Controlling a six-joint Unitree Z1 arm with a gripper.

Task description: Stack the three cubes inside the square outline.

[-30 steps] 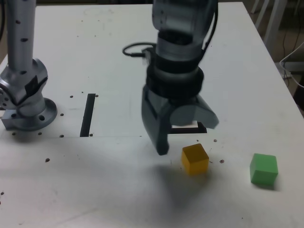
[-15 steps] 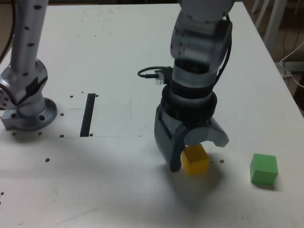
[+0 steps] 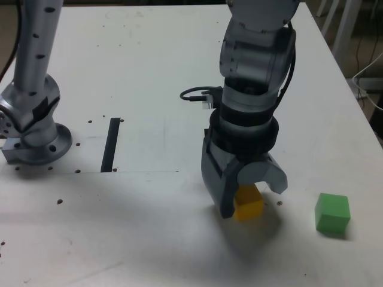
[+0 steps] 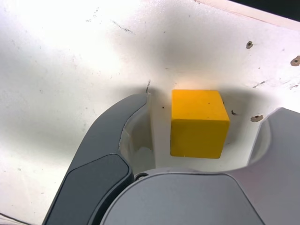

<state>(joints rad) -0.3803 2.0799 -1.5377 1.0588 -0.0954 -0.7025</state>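
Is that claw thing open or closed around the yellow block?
Open. In the wrist view the gripper fingers stand either side of the yellow cube, with gaps showing.

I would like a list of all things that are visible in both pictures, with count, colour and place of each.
yellow cube: one, yellow, on the table between the open jaws of the hand; gaps on both sides in the wrist view.
green cube: one, green, on the table at the exterior view's right of the yellow cube, apart from it.
tape strip: one, black, straight, on the table near the arm base.
table: one, white, with small dark holes.
cable: one, black, at the wrist.
arm base: one, silver, exterior view's left.
hand: one, dark grey, open, around the yellow cube.
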